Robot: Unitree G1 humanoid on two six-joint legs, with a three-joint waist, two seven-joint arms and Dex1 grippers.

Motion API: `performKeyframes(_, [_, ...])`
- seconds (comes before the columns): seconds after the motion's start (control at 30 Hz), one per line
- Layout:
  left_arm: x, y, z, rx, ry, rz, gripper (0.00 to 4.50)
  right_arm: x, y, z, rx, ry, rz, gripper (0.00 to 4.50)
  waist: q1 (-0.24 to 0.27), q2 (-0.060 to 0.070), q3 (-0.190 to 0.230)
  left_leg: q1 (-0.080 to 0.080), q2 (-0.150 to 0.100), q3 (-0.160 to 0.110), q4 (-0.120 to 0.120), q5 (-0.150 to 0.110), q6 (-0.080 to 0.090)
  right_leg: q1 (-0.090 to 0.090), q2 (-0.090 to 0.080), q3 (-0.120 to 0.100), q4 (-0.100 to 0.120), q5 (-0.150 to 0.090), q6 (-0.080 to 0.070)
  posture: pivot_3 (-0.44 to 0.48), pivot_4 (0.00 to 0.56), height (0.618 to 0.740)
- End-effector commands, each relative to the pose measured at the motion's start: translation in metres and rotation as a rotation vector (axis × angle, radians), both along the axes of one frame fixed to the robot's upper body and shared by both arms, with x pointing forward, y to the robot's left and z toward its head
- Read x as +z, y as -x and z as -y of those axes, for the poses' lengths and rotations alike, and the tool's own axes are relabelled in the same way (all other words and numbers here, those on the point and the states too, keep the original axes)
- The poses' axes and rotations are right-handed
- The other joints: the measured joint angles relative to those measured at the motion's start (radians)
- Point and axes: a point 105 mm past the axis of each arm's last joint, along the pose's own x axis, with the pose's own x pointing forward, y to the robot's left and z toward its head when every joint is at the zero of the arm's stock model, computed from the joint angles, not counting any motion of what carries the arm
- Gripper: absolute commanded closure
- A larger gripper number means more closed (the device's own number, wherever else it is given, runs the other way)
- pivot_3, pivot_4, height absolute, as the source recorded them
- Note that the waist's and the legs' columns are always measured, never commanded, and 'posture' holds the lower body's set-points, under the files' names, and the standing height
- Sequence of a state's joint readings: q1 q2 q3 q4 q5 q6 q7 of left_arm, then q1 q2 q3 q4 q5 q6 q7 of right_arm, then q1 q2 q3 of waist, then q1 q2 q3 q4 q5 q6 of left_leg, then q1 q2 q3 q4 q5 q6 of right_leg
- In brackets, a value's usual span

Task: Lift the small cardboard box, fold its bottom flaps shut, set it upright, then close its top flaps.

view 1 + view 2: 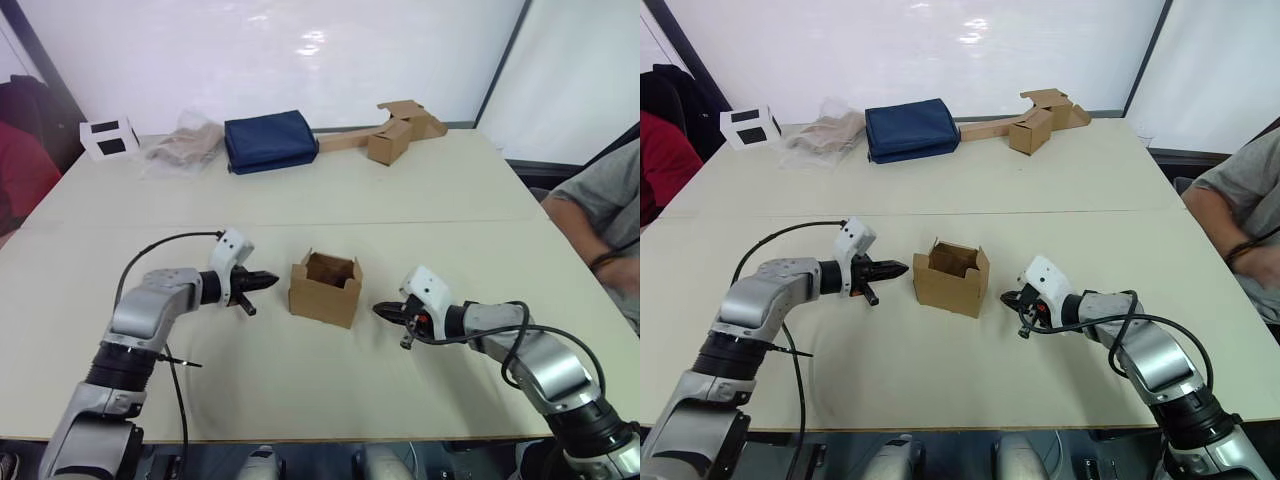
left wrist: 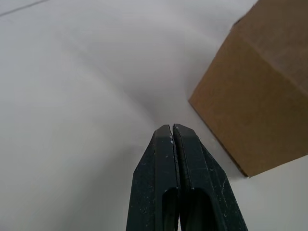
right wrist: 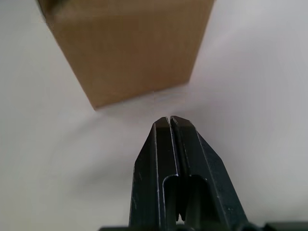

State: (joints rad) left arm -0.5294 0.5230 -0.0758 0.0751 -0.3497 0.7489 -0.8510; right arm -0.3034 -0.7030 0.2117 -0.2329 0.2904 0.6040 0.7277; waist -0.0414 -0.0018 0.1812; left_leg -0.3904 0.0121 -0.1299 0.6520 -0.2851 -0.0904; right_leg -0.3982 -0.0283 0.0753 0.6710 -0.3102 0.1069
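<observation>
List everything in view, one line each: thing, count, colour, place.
small cardboard box: 1, brown, table centre, upright, top flaps open
table: 1, cream, under everything
white cube: 1, white with black squares, far left corner
crumpled bag: 1, clear over tan, beside the cube
cushion: 1, navy, far centre
cardboard pieces: several, brown, far right
person: 1, grey sleeve, right edge
left gripper: 1, black, shut, left of the box
right gripper: 1, black, shut, right of the box
</observation>
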Motion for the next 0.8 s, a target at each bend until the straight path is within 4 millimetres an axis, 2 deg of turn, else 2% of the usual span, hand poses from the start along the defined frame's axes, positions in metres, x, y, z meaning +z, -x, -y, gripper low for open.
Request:
performKeyframes(0.03, [0.001,0.011,0.014,-0.063,0.012,-0.005,4.47,0.007,-0.006,-0.008,0.018,0.009,0.059,4.50,-0.003,0.000,0.000,0.000,0.000,0.000,0.000,0.000,0.000,0.000,0.000,0.000,0.000,0.000,0.000,0.000,0.150,0.740])
performKeyframes(0.2, [-0.006,0.032,0.032,-0.169,0.011,-0.063,4.47,0.003,-0.002,-0.019,0.072,0.010,0.051,4.50,-0.003,0.000,0.000,0.000,0.000,0.000,0.000,0.000,0.000,0.000,0.000,0.000,0.000,0.000,0.000,0.000,0.150,0.740])
performKeyframes(0.4, [-0.012,0.046,0.036,-0.216,0.003,-0.111,4.47,0.000,0.005,-0.015,0.066,0.015,0.038,4.50,-0.002,0.000,0.000,0.001,0.000,0.000,0.000,0.000,0.000,0.000,0.000,0.000,0.000,0.000,0.000,0.000,0.150,0.740])
performKeyframes(0.67, [-0.012,0.041,0.024,-0.183,-0.007,-0.112,4.47,-0.003,0.004,-0.005,0.031,0.059,0.058,4.50,-0.002,0.000,0.000,0.001,0.000,0.000,0.000,0.000,0.000,0.001,0.000,0.000,0.000,0.000,0.000,0.000,0.150,0.740])
performKeyframes(0.8, [-0.001,0.043,0.003,-0.238,-0.039,-0.097,4.47,0.013,-0.005,0.011,0.002,0.058,0.110,4.50,-0.003,0.000,0.000,0.001,0.000,0.000,-0.001,0.000,0.000,0.001,0.000,0.000,0.000,0.000,0.000,0.000,0.150,0.740])
